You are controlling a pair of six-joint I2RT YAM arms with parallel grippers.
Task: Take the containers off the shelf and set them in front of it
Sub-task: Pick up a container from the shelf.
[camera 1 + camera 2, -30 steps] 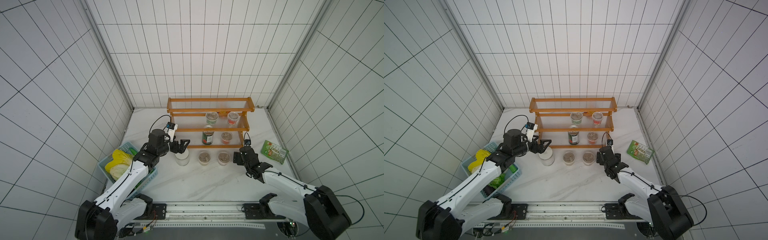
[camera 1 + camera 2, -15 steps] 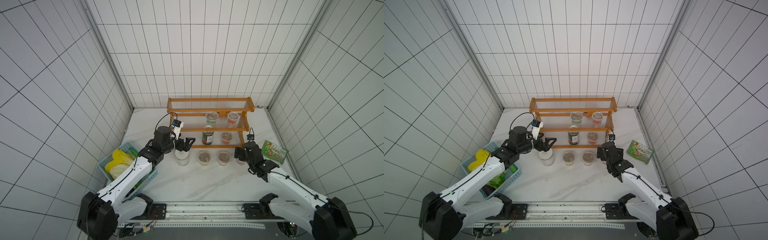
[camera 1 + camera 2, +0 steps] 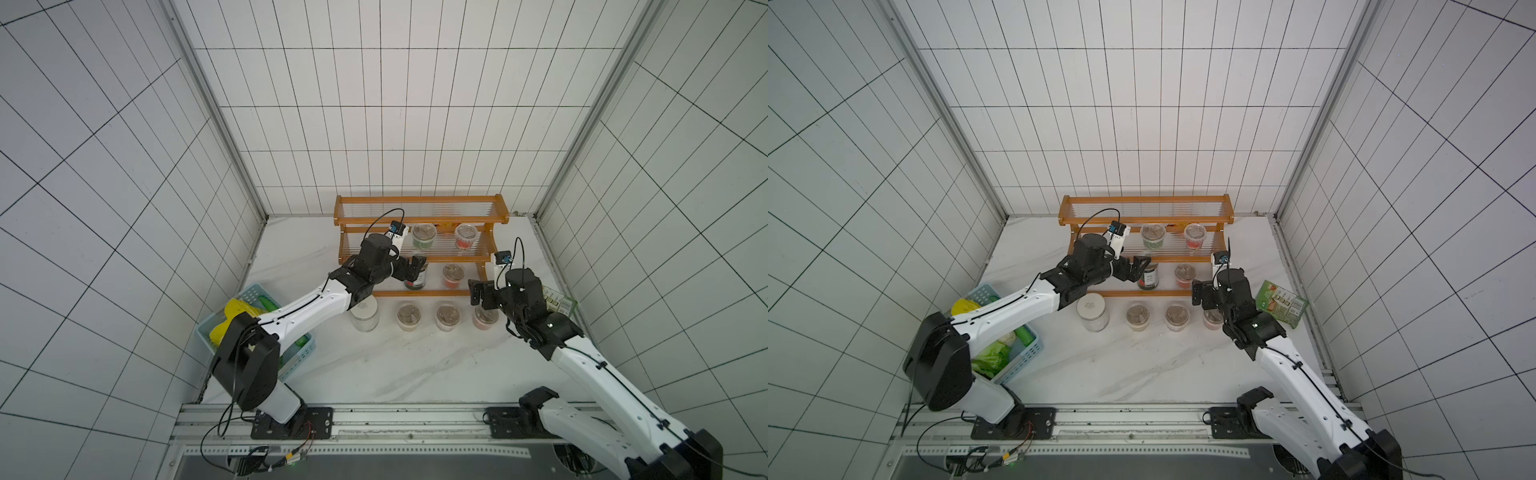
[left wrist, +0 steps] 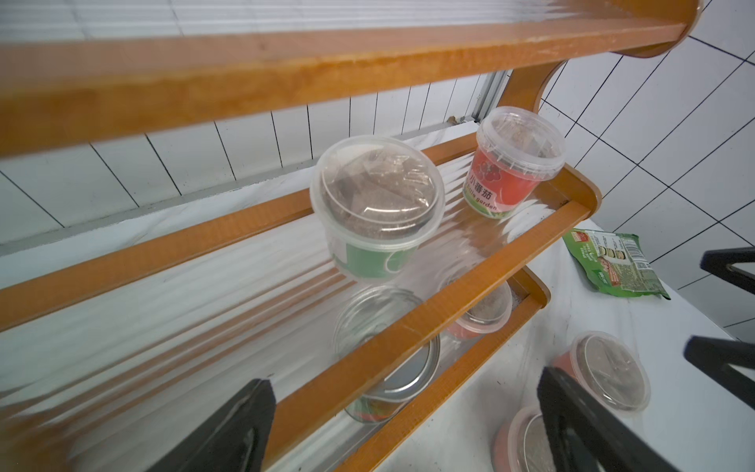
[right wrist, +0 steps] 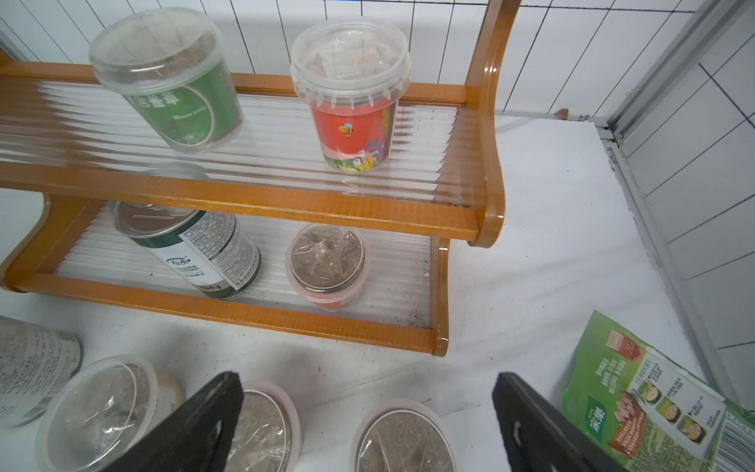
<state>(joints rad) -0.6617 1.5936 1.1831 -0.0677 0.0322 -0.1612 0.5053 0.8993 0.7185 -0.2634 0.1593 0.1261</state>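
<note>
The shelf [image 3: 422,203] [image 3: 1146,203] holds a green-banded cup [image 3: 424,236] [image 5: 171,81] and a red cup [image 3: 465,237] [image 5: 351,94] on its middle tier. Below stand the tin can [image 3: 416,280] [image 5: 192,245] and another red cup [image 3: 453,275] [image 5: 327,269]. In front stand the white-lidded jar [image 3: 364,315] and three cups [image 3: 409,316] [image 3: 448,318] [image 3: 485,320]. My left gripper [image 3: 415,268] [image 4: 404,425] hangs open at the middle tier's front rail, over the can [image 4: 392,380]. My right gripper [image 3: 478,293] [image 5: 367,425] is open above the rightmost front cup [image 5: 404,441].
A light blue basket [image 3: 257,328] of vegetables sits at the left under my left arm. A green snack packet [image 3: 559,300] [image 5: 653,408] lies right of the shelf, beside my right wrist. Tiled walls close in behind and at both sides.
My left gripper has moved from above the white-lidded jar toward the shelf, up to the tin can. My right gripper has opened fully and lifted away from the rightmost front cup.
</note>
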